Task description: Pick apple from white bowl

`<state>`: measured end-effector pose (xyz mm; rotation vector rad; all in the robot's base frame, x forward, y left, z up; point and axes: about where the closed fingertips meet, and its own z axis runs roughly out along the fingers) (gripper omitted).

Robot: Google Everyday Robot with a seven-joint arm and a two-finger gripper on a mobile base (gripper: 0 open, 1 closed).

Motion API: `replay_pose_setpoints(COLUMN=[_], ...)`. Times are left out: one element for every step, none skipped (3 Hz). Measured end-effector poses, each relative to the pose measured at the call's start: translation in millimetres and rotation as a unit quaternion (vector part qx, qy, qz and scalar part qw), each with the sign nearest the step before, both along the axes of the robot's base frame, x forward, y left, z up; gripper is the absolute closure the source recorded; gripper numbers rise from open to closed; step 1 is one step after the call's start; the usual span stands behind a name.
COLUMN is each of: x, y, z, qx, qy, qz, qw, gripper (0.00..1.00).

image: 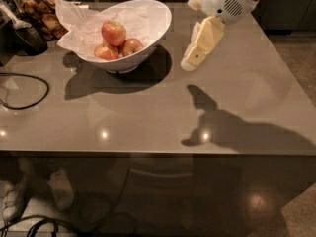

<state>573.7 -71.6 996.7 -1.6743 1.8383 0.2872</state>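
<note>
The white bowl (153, 31), lined with crinkled white paper, stands at the back left of the grey table. In it lies the apple (113, 32), round and red-orange, on top of two smaller apples (131, 46). My gripper (192, 58) hangs above the table to the right of the bowl, pointing down and to the left, apart from the bowl's rim. It holds nothing that I can see.
A black cable (24, 90) loops on the table's left side. A dark object (27, 36) and a container of brown snacks (44, 14) stand at the back left. The table's front edge (158, 152) runs across the view, with feet in white shoes (15, 201) below.
</note>
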Motion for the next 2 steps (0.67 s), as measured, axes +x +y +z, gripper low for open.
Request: replay_pose_setpoints(x=[55.5,55.4], y=[56.5,56.4], z=[17.0,16.2], qx=[0.037,0.037], qy=[-0.028,-0.028], qz=[0.028,0.028], qw=[0.9985,0.9985], gripper=[0.00,0.00])
